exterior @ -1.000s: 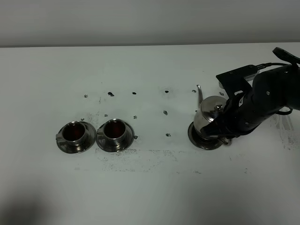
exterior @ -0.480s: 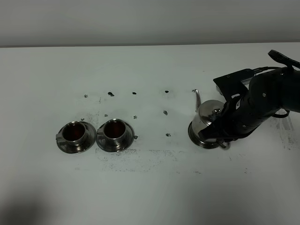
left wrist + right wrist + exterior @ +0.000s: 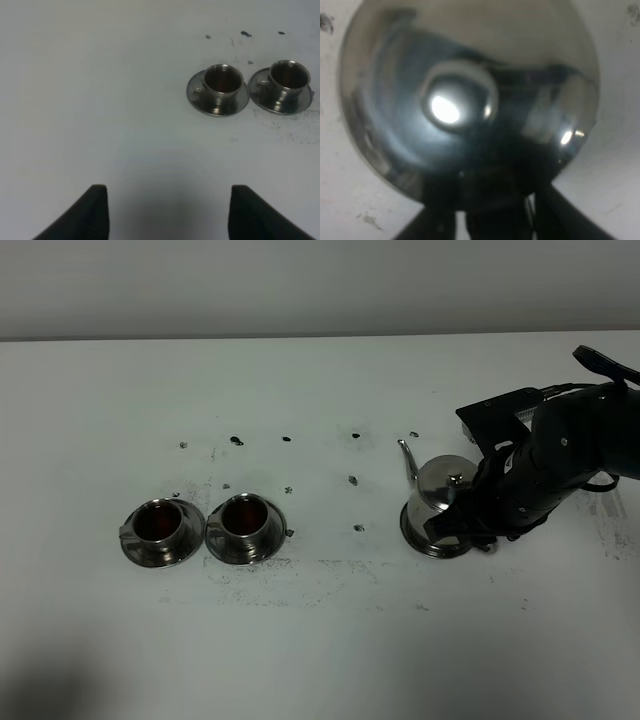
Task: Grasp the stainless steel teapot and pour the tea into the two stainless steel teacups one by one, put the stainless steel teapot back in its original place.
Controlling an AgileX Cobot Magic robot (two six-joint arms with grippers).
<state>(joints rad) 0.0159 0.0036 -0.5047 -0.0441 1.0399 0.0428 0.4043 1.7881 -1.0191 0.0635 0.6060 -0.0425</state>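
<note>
I see bare tabletop [image 3: 330, 640] around the teapot [image 3: 440, 495], center right on its steel dish [image 3: 425, 540]. Right gripper [image 3: 478, 520] jaws grip its handle; left gripper [image 3: 167, 212] jaws spread wide, holding nothing.

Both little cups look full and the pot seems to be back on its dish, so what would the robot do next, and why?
Probably open the right hand and draw it back. Both teacups hold reddish tea, and the teapot stands upright on the steel dish, so only the release seems left. Whether the pot is fully settled cannot be told.

Soft even light; blurry wrist close-up
</note>
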